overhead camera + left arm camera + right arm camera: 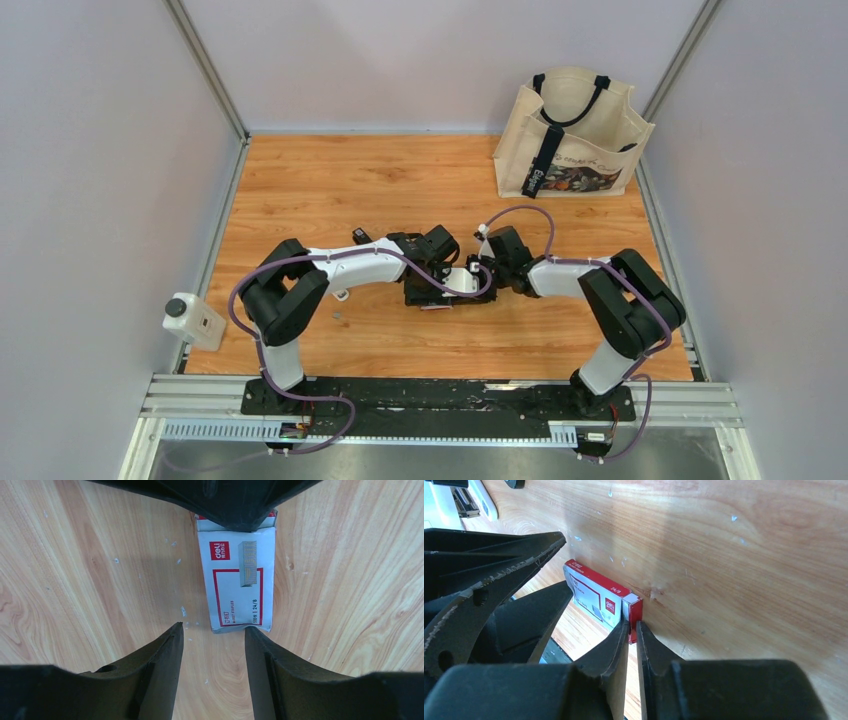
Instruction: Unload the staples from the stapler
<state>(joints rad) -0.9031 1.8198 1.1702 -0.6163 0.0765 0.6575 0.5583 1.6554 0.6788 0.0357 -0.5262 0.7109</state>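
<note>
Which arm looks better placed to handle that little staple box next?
Probably the right: the right gripper has its fingertips close together at the end flap of the staple box; the left gripper hangs open, just short of it.

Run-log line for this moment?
staple box: flat on table | left gripper: open, facing box | right gripper: narrow gap, tips at box flap
</note>
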